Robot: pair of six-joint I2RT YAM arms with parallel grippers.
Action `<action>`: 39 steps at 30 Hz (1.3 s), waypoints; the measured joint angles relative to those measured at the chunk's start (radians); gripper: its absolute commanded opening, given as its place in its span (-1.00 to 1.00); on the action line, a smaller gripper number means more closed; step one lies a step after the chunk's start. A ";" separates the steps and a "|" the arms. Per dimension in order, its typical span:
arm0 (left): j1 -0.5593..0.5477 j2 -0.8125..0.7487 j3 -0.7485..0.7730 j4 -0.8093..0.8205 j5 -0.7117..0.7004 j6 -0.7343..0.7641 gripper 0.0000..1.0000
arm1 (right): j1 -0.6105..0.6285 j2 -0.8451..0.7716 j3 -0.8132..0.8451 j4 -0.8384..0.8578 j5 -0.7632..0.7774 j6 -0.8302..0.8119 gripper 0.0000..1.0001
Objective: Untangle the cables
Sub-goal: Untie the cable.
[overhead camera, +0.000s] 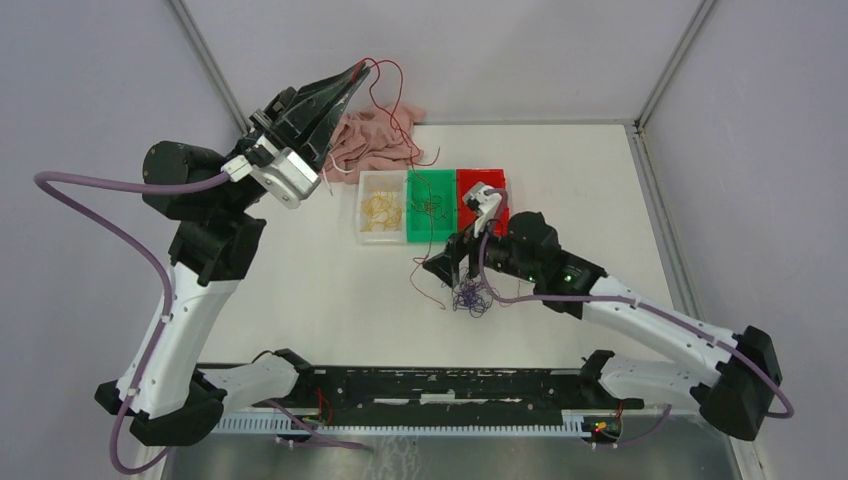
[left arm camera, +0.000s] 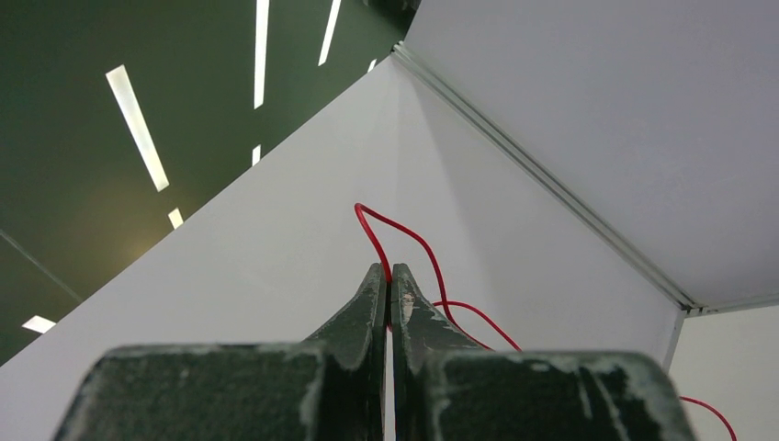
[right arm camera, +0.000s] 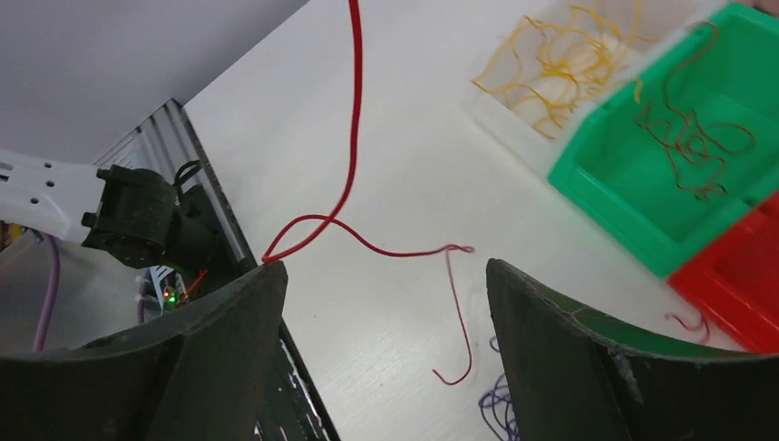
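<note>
Bright, even light, soft shadows.
Ceiling strip lights [left arm camera: 136, 124] glare in the left wrist view; close foreground slightly soft.

White surface [overhead camera: 300, 300], seen from above. At its far edge lies a crumpled pink cloth [overhead camera: 375, 140]. Just in front of the cloth, three bins stand side by side in a row, touching: white bin [overhead camera: 361, 210] at left, green bin [overhead camera: 432, 241] in the middle, red bin [overhead camera: 480, 175] at right. Nearer than the bins, a small tangle of purple cables [overhead camera: 470, 298] rests on the bare surface. Beside it lies the curled lower end of a red cable [right arm camera: 354, 92].
</note>
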 measured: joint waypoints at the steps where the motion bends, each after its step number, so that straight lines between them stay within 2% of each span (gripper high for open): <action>1: 0.000 0.003 0.005 0.000 0.003 0.000 -0.94 | 0.000 0.036 0.027 0.010 -0.037 -0.018 0.66; 6: 0.000 0.002 0.017 0.010 0.012 0.000 -0.94 | 0.001 0.188 0.103 0.060 -0.144 -0.060 0.35; 11: 0.000 0.002 0.017 0.020 0.024 0.000 -0.94 | 0.001 0.300 0.141 0.103 -0.153 -0.047 -0.02; 13: 0.000 0.002 0.017 0.021 0.027 0.000 -0.94 | -0.001 0.340 0.175 0.111 -0.149 -0.038 -0.04; 17: 0.000 0.002 0.018 0.022 0.027 0.002 -0.94 | -0.026 0.399 0.251 0.148 -0.161 0.000 0.02; 23: 0.000 0.002 0.018 0.022 0.027 0.035 -0.94 | -0.058 0.412 0.292 0.168 -0.176 0.017 0.42; 26: 0.000 0.002 0.018 0.022 0.027 0.061 -0.94 | -0.074 0.378 0.225 0.182 -0.163 0.030 0.58; 29: 0.000 0.002 0.018 0.023 0.027 0.078 -0.94 | -0.105 0.283 0.054 0.245 -0.151 0.055 0.74; 33: 0.000 0.000 0.018 0.023 0.027 0.087 -0.94 | -0.140 0.154 -0.152 0.295 -0.128 0.057 0.74; 39: 0.000 -0.005 0.018 0.027 0.030 0.088 -0.94 | -0.139 0.127 -0.174 0.317 -0.187 0.005 0.71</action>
